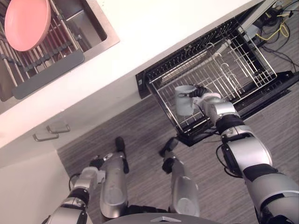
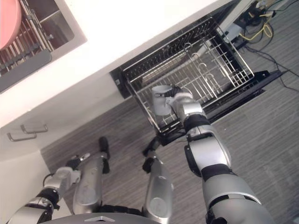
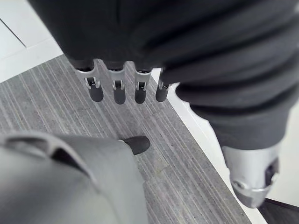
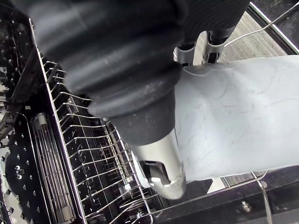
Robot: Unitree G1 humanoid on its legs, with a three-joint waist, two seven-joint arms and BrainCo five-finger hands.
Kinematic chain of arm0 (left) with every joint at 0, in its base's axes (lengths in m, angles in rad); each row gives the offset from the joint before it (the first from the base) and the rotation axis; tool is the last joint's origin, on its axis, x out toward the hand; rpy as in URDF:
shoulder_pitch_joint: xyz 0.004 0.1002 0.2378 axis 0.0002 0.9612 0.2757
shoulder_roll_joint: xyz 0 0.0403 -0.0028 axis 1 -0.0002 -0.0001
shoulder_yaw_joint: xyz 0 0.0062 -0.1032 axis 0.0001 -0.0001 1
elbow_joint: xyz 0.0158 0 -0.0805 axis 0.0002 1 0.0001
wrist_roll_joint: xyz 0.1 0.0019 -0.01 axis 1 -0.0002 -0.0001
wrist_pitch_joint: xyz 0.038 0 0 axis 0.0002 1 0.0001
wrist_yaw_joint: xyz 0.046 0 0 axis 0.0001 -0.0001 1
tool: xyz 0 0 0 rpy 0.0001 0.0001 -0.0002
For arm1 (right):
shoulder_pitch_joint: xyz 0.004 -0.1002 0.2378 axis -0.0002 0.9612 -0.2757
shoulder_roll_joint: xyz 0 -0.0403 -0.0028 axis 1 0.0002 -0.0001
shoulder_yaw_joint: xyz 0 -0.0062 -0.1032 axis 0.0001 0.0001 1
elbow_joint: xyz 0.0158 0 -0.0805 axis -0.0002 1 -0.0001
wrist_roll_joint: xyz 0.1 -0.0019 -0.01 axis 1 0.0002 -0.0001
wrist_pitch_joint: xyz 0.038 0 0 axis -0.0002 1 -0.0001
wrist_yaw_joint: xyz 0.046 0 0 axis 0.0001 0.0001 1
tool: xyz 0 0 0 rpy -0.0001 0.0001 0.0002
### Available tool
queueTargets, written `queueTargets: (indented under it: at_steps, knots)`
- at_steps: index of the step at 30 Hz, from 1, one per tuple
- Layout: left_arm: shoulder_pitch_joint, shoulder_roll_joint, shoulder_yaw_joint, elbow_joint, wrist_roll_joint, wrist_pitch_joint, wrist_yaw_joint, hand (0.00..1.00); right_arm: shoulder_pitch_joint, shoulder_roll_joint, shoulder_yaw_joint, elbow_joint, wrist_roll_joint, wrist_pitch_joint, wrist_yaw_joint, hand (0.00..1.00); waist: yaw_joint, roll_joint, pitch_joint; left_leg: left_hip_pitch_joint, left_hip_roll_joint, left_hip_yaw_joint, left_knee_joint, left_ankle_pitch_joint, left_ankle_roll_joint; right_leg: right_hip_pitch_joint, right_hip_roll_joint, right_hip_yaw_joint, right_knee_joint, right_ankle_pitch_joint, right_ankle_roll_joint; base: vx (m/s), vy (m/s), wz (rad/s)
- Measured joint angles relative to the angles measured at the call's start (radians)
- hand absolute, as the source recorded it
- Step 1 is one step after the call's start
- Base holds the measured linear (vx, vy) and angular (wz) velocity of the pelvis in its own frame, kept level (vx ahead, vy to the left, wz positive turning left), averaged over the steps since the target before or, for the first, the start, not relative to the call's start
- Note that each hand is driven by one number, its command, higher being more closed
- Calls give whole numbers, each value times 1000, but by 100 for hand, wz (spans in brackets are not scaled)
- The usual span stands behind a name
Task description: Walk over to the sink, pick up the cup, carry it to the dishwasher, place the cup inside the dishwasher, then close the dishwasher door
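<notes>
Left eye view: the sink (image 1: 100,32) at upper left holds a grey dish rack (image 1: 46,70) with a pink plate (image 1: 27,21) standing in it. The pale cup (image 1: 184,99) is tipped on its side, gripped by the right hand (image 1: 204,95) over the near corner of the pulled-out dishwasher rack (image 1: 243,60). Contact with the wires: cannot tell. The left hand (image 1: 96,164) hangs low.

Left wrist view: fingers (image 3: 117,91) straight and relaxed, holding nothing.

Right wrist view: thumb (image 4: 156,163) curled round the cup, wire rack beneath.

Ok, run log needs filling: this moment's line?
right robot hand: shut on pale grey cup | over wire dishwasher rack | left robot hand: open, idle
</notes>
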Motion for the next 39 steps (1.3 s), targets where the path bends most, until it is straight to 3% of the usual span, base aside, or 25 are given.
queueTargets:
  at_steps: [5,9,10,24,31,34,35,39]
  knots:
    - [-19,-44,-42,-25,-2,5,14,0,-11,0,23,0,-76,15,77,100,-10,10,5,-25,0,-15,15,0,1,-12,-3,-10,2,2,-2,0,17,5]
    - [-20,-47,-49,-27,-2,15,20,0,-11,-2,45,2,-118,15,98,100,-11,10,5,-30,-2,-24,14,5,5,-12,-11,-22,17,-4,-2,-8,8,11]
    - [-21,-47,-50,-27,-2,15,20,0,-11,-1,48,2,-118,14,103,0,-9,10,5,-30,-2,-25,14,5,5,-12,-13,-23,21,-6,-2,-19,0,6]
    - [-23,-48,-69,-28,1,38,18,0,38,1,82,0,-136,16,124,0,-13,13,4,1,-19,-28,-24,38,13,2,-30,-26,40,-9,-5,-8,-1,2]
    - [7,-46,-80,-31,18,42,2,0,133,3,79,-53,-98,-4,122,0,-19,15,2,95,-22,-13,-79,42,18,73,-25,-22,27,-22,4,-4,-3,-3]
    - [26,-43,-89,-34,21,40,-2,0,177,15,56,-98,-54,-75,60,0,-33,17,0,143,-21,4,-106,56,15,104,-15,-17,10,-18,7,29,-2,-11]
    - [35,-41,-90,-36,19,41,-5,0,223,38,-15,-157,-57,-141,-4,0,-40,17,0,168,-18,9,-112,55,11,128,-9,-15,0,-17,7,31,-8,-10]
    - [68,-32,-103,-36,-43,43,-21,0,399,117,-142,-396,-19,-295,-162,0,-58,16,-8,249,-12,36,-112,35,-1,199,5,3,-19,-19,17,36,7,-19]
